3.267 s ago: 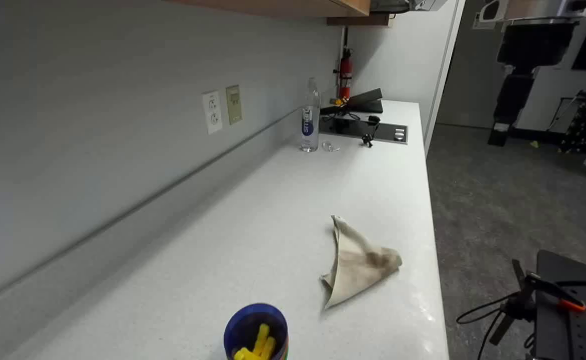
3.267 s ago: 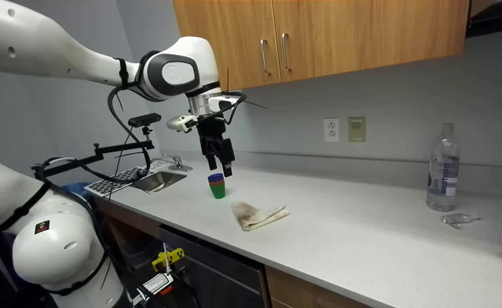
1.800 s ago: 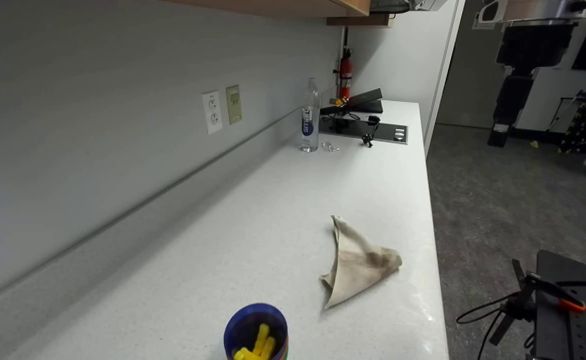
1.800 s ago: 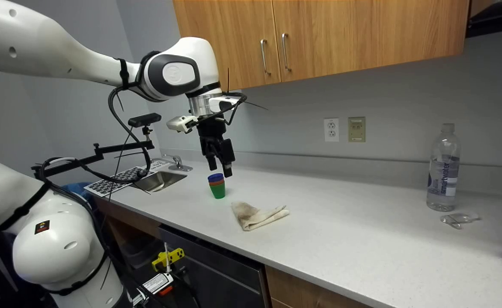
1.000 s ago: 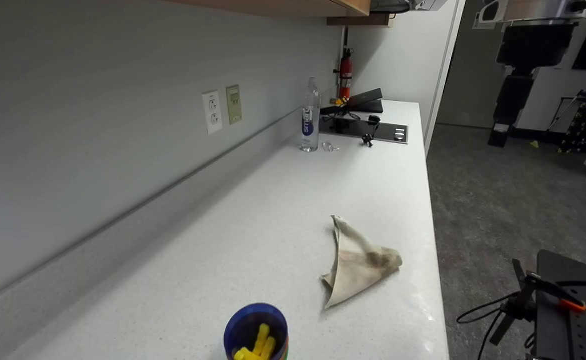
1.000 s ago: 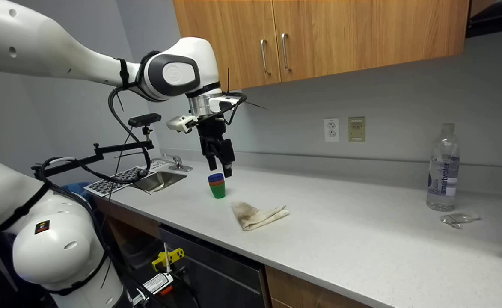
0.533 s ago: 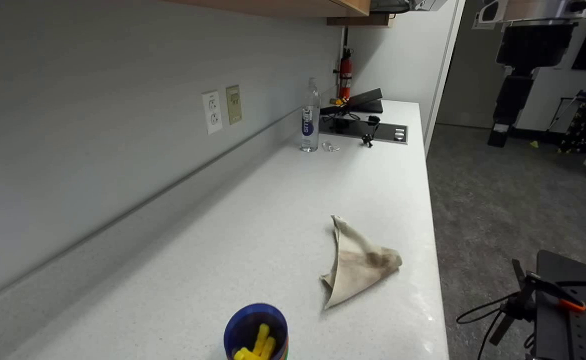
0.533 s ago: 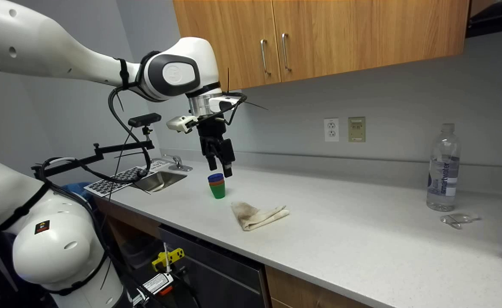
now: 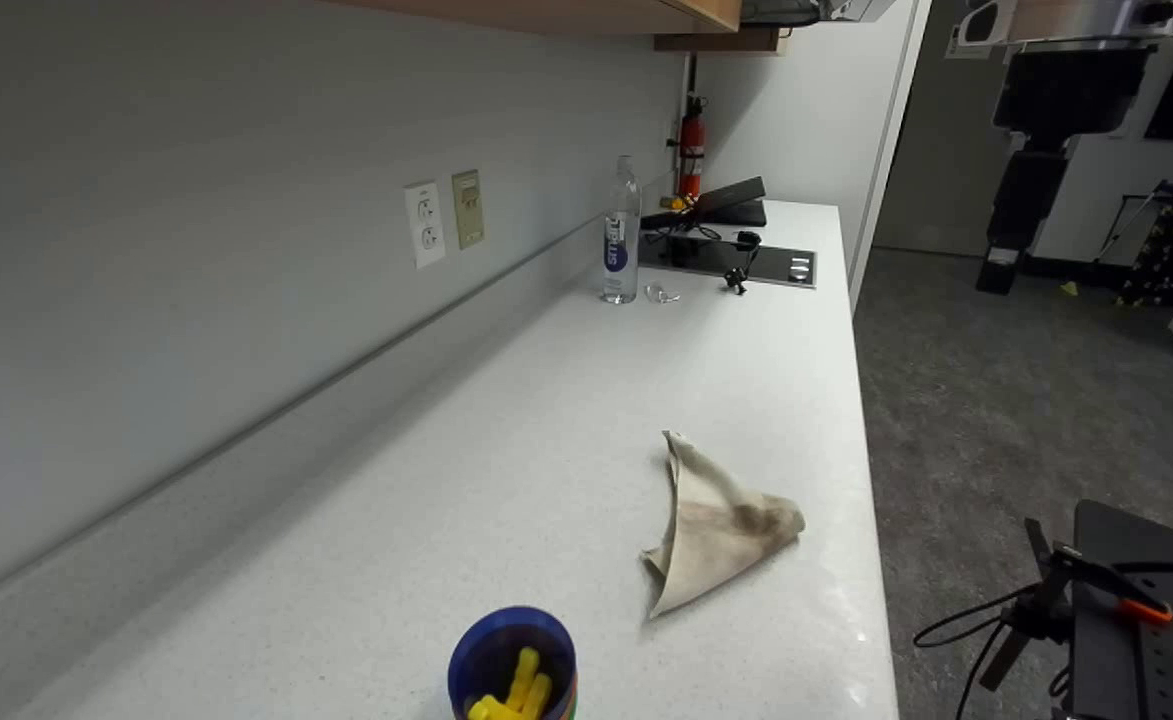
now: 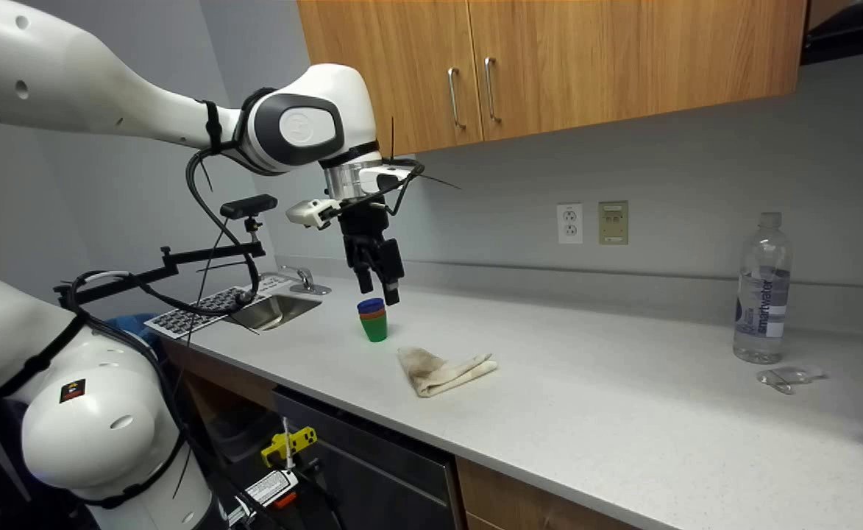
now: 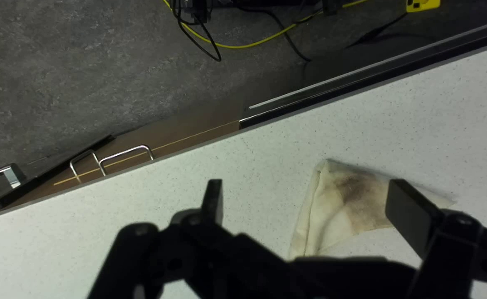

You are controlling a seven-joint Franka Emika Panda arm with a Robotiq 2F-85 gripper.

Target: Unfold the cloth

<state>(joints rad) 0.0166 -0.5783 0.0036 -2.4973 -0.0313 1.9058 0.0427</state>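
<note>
Held clear of the tabletop (image 9: 466, 490) with end effector (image 11: 305, 201) spread and empty, presumably to pinch the cloth (image 9: 718, 532) lying near the front edge, folded perhaps more than once.

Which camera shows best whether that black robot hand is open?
The wrist view: the black, two-fingered hand appears close up, its fingers plainly apart, though the picture's bottom edge cuts it off. Both exterior views show it smaller, fingers pointing down, the gap less plain.
</note>
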